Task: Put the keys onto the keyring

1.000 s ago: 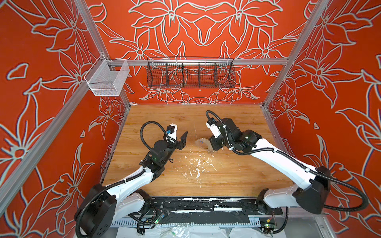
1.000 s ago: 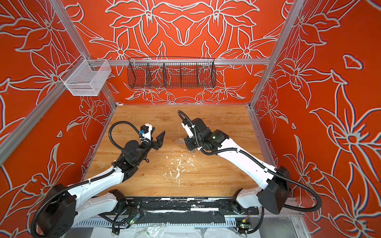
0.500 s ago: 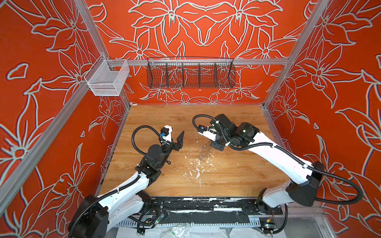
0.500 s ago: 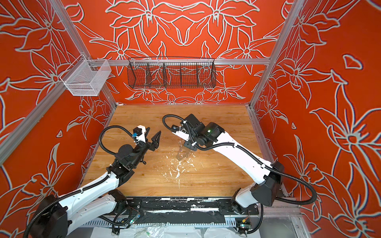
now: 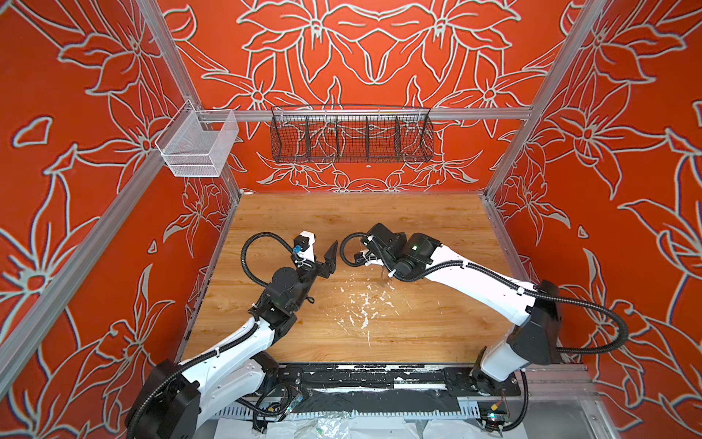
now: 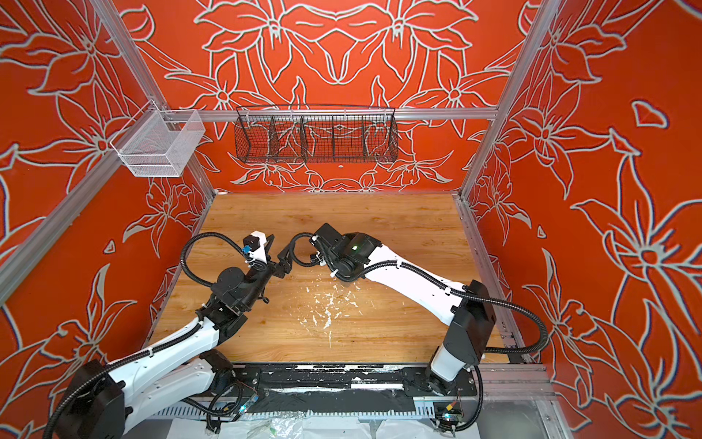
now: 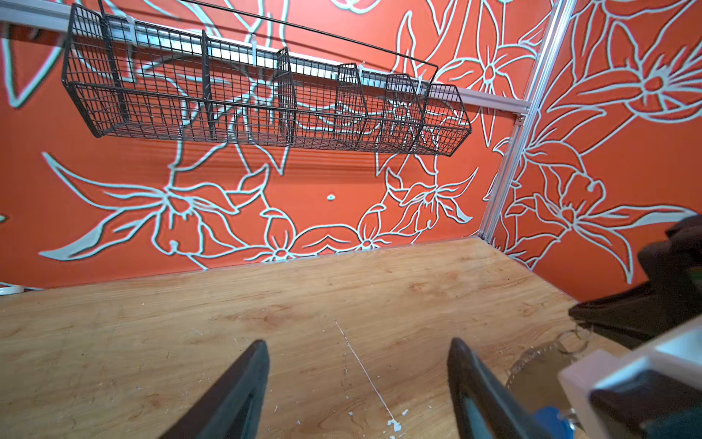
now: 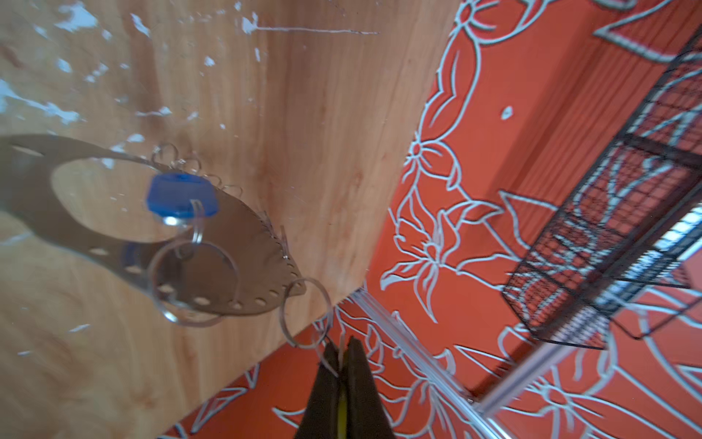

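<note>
1. My right fingers (image 8: 343,355) are pressed together on a thin split ring (image 8: 305,313), with a strip of yellow (image 8: 343,414) showing in the narrow slit between them; I think that is the yellow key tag, though the view is too close and blurred to be sure.
2. The keyring (image 8: 228,266), a flat grey-brown ring with small holes along its edge, hangs from that split ring, lifted off the wooden surface (image 8: 285,114) and tilted.
3. The blue key tag (image 8: 178,194) hangs against the keyring on a larger wire ring (image 8: 193,283) threaded through the keyring's edge.
4. More small split rings (image 8: 167,152) line the keyring's outer edge.
5. My left fingers (image 7: 357,380) stand wide apart with nothing between them, above bare surface.
6. From my left wrist view, part of the keyring (image 7: 539,365) shows just beside my left fingers, with a speck of blue (image 7: 551,420) low down next to it.
7. In both top views my left gripper (image 5: 328,262) (image 6: 275,252) and my right arm's wrist (image 5: 383,247) (image 6: 334,245) face each other near the middle of the surface.
8. White scuffs and flecks (image 5: 364,304) mark the surface just in front of both arms.
9. A black wire basket (image 5: 351,133) and a white mesh basket (image 5: 197,146) hang on the rails above the back wall and the left corner.
</note>
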Robot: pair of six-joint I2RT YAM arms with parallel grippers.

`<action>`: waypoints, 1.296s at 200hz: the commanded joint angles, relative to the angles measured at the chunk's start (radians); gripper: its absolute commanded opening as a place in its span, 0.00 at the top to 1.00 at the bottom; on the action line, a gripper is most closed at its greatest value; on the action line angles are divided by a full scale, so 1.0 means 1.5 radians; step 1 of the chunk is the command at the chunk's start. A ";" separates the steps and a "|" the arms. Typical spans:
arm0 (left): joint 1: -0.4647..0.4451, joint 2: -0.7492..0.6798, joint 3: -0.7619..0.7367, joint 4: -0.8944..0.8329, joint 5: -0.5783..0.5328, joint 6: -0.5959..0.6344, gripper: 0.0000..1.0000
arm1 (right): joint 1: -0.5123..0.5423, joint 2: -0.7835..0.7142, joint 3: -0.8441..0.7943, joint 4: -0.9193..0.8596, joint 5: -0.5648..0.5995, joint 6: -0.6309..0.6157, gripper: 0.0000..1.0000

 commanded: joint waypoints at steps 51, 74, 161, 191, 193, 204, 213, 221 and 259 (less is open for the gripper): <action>0.007 -0.012 -0.014 0.039 -0.044 -0.024 0.18 | 0.019 0.040 0.000 0.168 0.164 -0.296 1.00; 0.008 -0.013 -0.014 0.037 -0.043 -0.024 0.17 | 0.022 0.041 0.012 0.164 0.161 -0.315 1.00; 0.011 -0.014 -0.008 0.023 -0.051 -0.030 0.12 | 0.038 0.026 0.014 0.128 0.151 -0.317 1.00; 0.012 -0.019 -0.025 0.047 -0.099 -0.055 0.03 | 0.039 0.018 0.010 0.131 0.122 -0.285 1.00; 0.012 -0.019 -0.024 0.048 -0.101 -0.056 0.03 | 0.039 0.017 0.009 0.131 0.120 -0.283 1.00; 0.013 -0.021 -0.019 0.036 -0.106 -0.060 0.03 | 0.039 0.013 0.001 0.138 0.111 -0.280 1.00; 0.014 -0.023 -0.012 0.019 -0.104 -0.061 0.03 | 0.039 0.009 -0.005 0.148 0.103 -0.282 1.00; 0.014 -0.021 -0.010 0.012 -0.105 -0.064 0.03 | 0.039 0.007 -0.006 0.154 0.097 -0.283 1.00; 0.016 -0.005 -0.007 0.019 -0.114 -0.075 0.03 | 0.040 0.011 0.003 0.149 0.080 -0.253 1.00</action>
